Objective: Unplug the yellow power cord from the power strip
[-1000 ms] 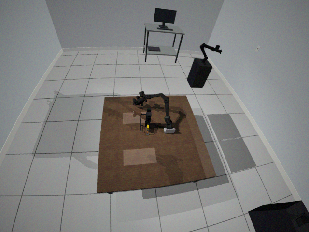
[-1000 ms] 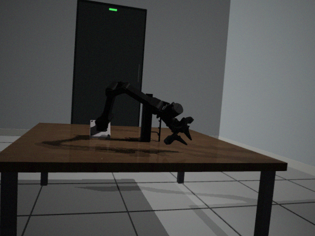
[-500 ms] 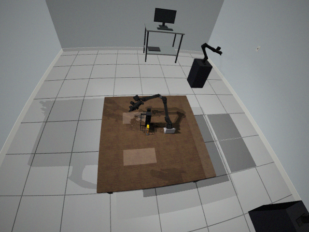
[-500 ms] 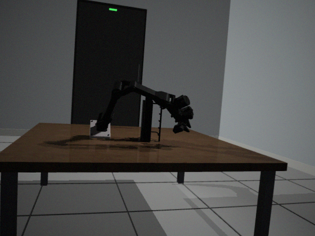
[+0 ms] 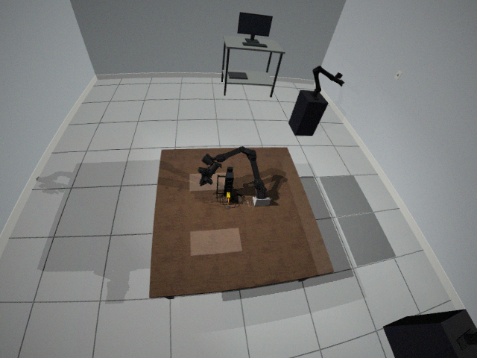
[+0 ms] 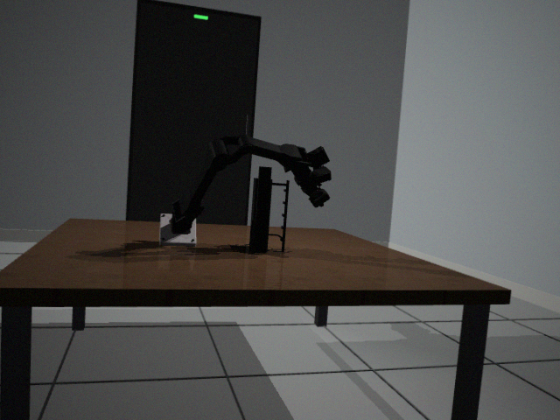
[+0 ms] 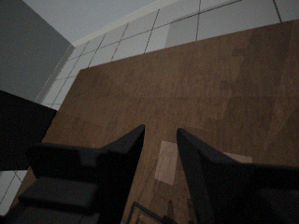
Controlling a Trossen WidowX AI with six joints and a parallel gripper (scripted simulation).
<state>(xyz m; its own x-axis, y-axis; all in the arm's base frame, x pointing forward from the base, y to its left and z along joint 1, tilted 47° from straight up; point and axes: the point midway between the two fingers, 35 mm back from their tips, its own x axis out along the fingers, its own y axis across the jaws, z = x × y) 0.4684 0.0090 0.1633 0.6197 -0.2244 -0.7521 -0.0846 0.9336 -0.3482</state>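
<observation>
Grey walls, pale tiled floor (image 5: pixel 192 107); a dark door (image 6: pixel 192 113) (green light above), monitor desk (image 5: pixel 252 46).

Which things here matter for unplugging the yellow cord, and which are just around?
Job: yellow plug, upright black power strip, gripper raised beside it, jaws apart and holding nothing.

Around: monitor desk, second arm on a black pedestal, dark door.

The yellow plug (image 5: pixel 229 195) sits plugged in low on the upright black power strip (image 5: pixel 229 180).
</observation>
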